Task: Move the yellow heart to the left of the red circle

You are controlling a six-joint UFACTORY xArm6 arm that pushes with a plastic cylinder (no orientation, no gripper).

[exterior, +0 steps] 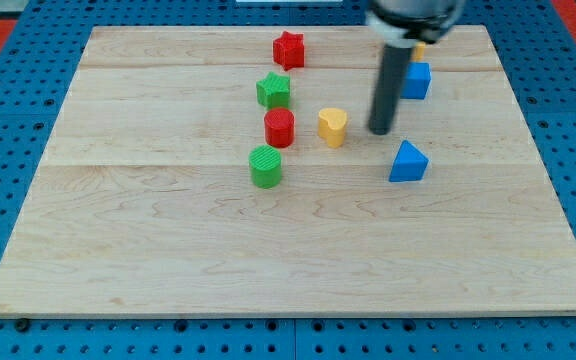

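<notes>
Reading leftward from my tip (pixel 380 131), the yellow heart (pixel 332 127) sits near its left, the red circle (pixel 279 128) just beyond. No jaws here — only a bare rod holding nothing. A straight push would ram the circle — better to steer the heart around it. Its orientation and long axis are unclear.
</notes>
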